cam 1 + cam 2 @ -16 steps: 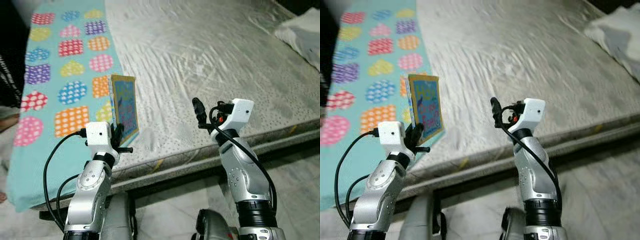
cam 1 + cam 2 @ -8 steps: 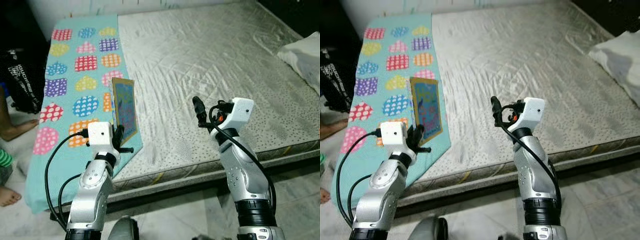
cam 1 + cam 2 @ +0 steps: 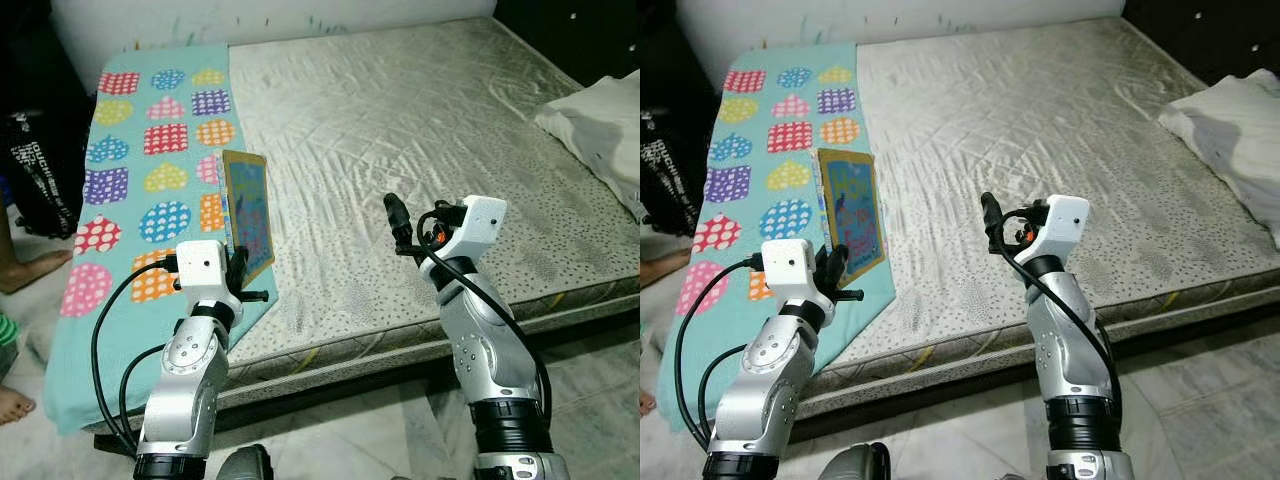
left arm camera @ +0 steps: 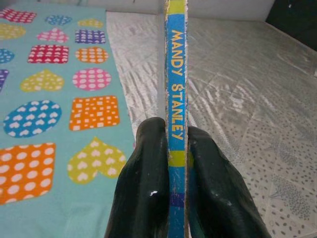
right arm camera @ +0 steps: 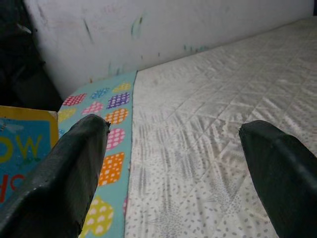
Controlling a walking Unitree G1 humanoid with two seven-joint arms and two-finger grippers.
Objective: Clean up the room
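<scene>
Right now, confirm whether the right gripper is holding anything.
No: the right gripper has its fingers spread wide with only mattress between them, while the left gripper clamps the book.

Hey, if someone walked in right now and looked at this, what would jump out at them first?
Probably the picture book that the left gripper holds upright by its spine, above the near edge of the bed. Next, the turquoise blanket with bright dotted hearts and squares, lying along the left side of the grey mattress. The right gripper is open, raised over the mattress.

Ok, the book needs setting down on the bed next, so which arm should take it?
Left. The left gripper is already shut on the book, held upright over the mattress edge. The right gripper is open with nothing in it.
</scene>
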